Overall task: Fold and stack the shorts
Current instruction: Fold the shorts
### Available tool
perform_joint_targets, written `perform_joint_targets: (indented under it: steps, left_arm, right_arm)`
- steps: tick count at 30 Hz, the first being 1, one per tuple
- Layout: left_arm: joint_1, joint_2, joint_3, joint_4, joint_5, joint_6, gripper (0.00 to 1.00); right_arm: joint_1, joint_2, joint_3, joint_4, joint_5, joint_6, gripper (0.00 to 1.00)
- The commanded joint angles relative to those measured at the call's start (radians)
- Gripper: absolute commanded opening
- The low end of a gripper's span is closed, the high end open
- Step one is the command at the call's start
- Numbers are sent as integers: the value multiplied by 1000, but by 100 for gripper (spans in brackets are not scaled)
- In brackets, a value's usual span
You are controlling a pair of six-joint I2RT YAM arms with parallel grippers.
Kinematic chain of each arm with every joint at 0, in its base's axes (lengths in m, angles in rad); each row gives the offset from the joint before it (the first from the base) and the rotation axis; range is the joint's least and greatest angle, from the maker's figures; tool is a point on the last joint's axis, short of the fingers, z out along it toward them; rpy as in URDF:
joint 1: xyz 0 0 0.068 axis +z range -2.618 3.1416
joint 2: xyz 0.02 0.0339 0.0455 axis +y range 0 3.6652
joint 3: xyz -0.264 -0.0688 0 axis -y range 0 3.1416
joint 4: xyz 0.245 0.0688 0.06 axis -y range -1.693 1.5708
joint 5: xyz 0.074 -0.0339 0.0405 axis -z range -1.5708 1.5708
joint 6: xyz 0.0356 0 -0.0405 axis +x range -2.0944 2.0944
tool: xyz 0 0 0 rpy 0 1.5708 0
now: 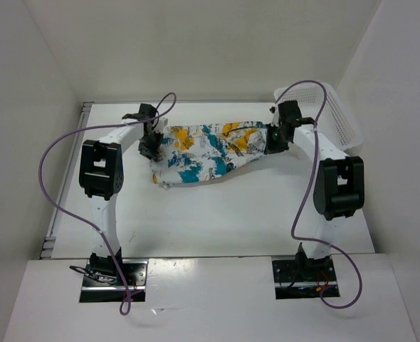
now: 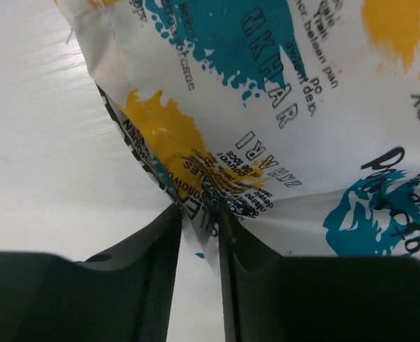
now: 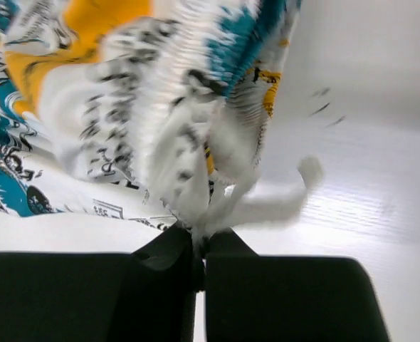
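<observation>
The shorts (image 1: pixel 204 151), white with teal, yellow-orange and black prints, are stretched between my two grippers at the far middle of the table. My left gripper (image 1: pixel 153 144) is slightly open at the shorts' left edge; in the left wrist view the fabric (image 2: pixel 267 107) is between the parted fingers (image 2: pixel 199 214). My right gripper (image 1: pixel 273 140) is shut on the shorts' right end; in the right wrist view the gathered waistband (image 3: pixel 181 128) and a white drawstring (image 3: pixel 281 203) rise from the closed jaws (image 3: pixel 198 239).
A white plastic lattice basket (image 1: pixel 332 114) stands at the back right, just behind my right arm. White walls enclose the table on the left, back and right. Purple cables loop off both arms.
</observation>
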Motion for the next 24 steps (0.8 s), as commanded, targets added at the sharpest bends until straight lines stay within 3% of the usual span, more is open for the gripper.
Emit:
perform_joint_targets:
  steps: [1,2,3,12,20,24]
  left_arm:
    - [-43,9,7,-35,-10,6,36]
    - [-52,-6,16,-35,-10,6,49]
    - [-64,-23,16,-35,-19,6,53]
    - [-64,-64,36,-45,8,6,64]
    - [-64,39,50,-36,18,6,64]
    - [-64,66,59,-36,51,6,45]
  right_arm:
    - [56,-137,67,27,204,-174,0]
    - [70,-151,67,27,220,-189,0]
    - [80,-163,67,27,220,-200,0]
    - [187,-213,85,36,257,-306,0]
    - [535,-61,237,50,384,-578,0]
    - [656,37,341,61,399,-611,0]
